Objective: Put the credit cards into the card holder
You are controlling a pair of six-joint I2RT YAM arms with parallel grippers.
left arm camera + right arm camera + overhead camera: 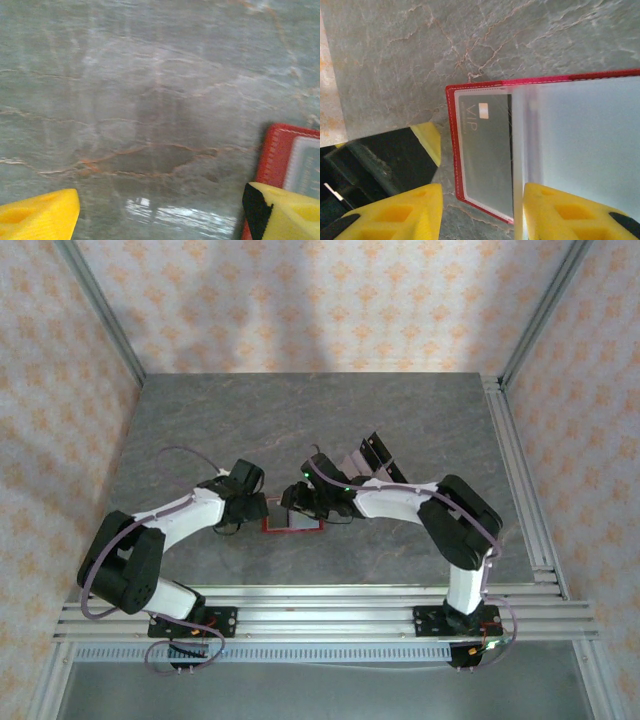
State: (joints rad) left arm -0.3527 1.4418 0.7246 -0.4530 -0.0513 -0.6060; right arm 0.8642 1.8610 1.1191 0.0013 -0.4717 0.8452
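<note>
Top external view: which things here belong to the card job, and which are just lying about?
Job:
card holder
loose credit cards
VIP card in its sleeve

Not the job:
table
metal rails

Grey stone-look table (300,420), patterned walls (300,300), perhaps wallpapered
</note>
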